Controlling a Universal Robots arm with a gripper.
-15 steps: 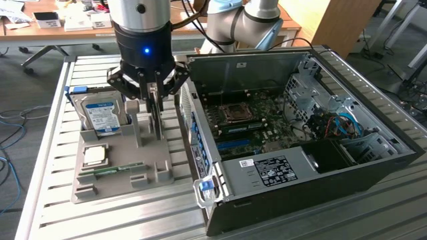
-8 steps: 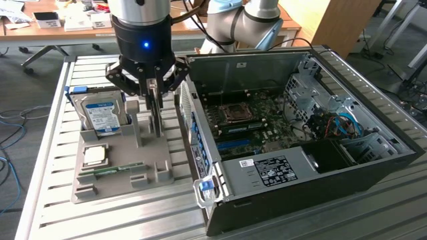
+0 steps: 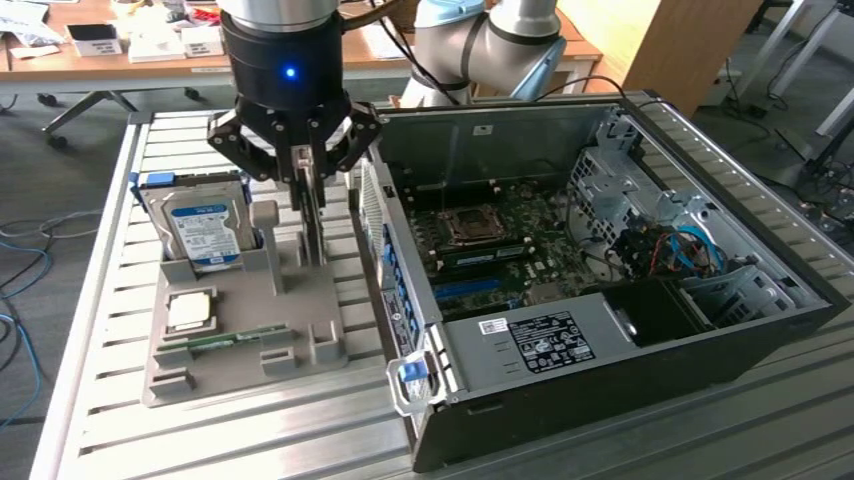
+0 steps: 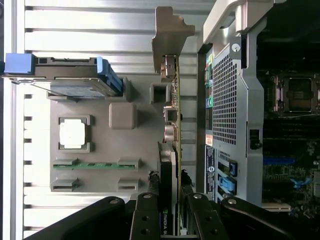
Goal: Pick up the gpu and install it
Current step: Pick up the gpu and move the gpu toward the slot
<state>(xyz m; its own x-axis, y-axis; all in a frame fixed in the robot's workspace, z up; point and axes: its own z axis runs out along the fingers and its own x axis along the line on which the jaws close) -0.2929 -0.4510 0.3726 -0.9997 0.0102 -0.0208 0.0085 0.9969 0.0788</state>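
Observation:
The gpu point(image 3: 311, 215) hangs on edge above the grey holder tray point(image 3: 240, 370), right beside the open computer case point(image 3: 747, 230). In the wrist view the gpu point(image 4: 175, 100) is edge-on, a thin green card with its silver bracket at the far end and the black fan block near the camera. My gripper point(image 3: 310, 165) hangs straight over it. The black fingers point(image 4: 150, 210) press against both faces of the card's upper part, so the gripper point(image 4: 170, 200) is shut on the gpu. The card's lower edge is clear of the holder.
The holder tray point(image 4: 145, 145) carries a silver hard drive point(image 3: 203, 225) with a blue-white label, a square processor point(image 3: 190, 310) and a narrow green memory stick point(image 3: 234, 338). The case lies open with its motherboard point(image 3: 494, 235) and power supply point(image 3: 534, 340) showing. Its perforated rear wall point(image 4: 225, 100) is close to the card.

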